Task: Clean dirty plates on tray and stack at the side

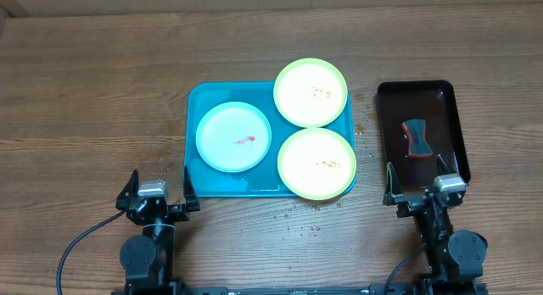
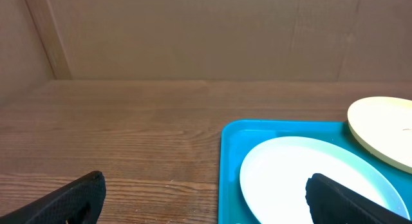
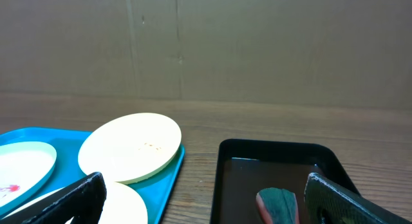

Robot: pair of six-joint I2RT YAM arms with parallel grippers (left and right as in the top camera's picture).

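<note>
The turquoise tray lies at the table's middle. On it sit a pale blue-white plate with a red smear at the left, a yellow-green plate at the back right overhanging the rim, and a second yellow-green plate at the front right, both with orange smears. My left gripper is open and empty at the front left, just short of the tray; its wrist view shows the tray and the blue-white plate. My right gripper is open and empty at the front edge of the black tray.
A glossy black tray holding liquid and a red-and-grey sponge stands right of the turquoise tray; it also shows in the right wrist view with the sponge. Water droplets dot the wood in front. A cardboard wall backs the table.
</note>
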